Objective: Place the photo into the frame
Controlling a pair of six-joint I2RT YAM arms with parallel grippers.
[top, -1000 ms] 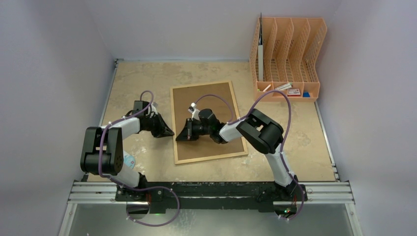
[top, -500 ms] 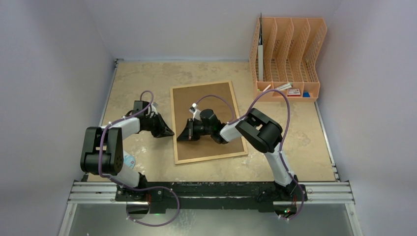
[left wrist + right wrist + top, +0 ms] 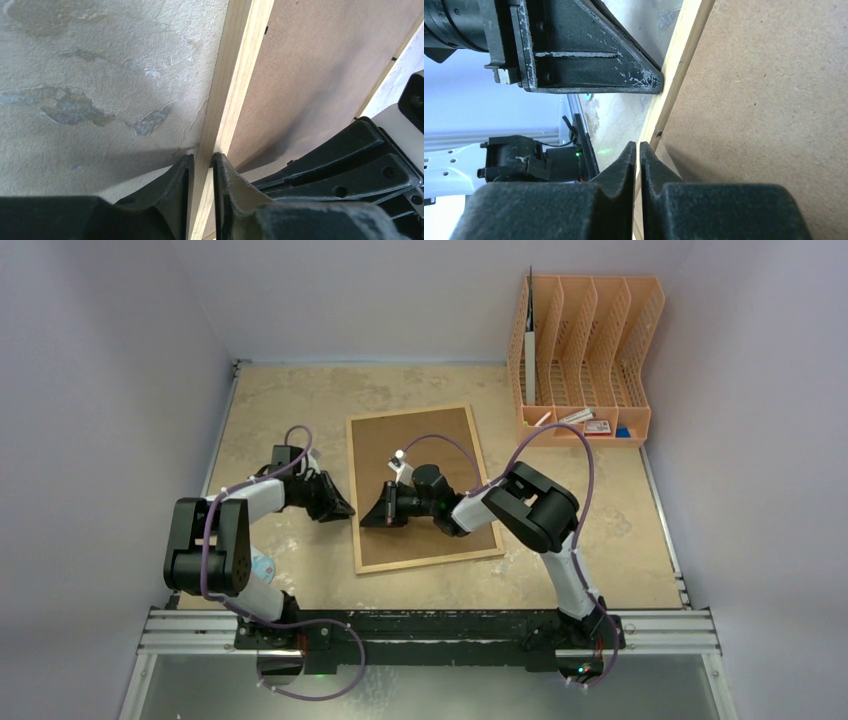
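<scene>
Right end effector (image 3: 636, 150) edges slightly sideways, pressed together above the frame (image 3: 420, 435); left end effector (image 3: 201, 159) is slightly open at its thin border and might slip.

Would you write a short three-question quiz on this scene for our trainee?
1. True or false: the large rectangular light-wood picture frame lies with its brown fibreboard back facing up.
2. The left gripper is at the frame's: A) left long border; B) far short border; C) centre.
3. Where does the orange plastic file organiser stand?
Key: 1 true; 2 A; 3 the table's far right corner.
</scene>
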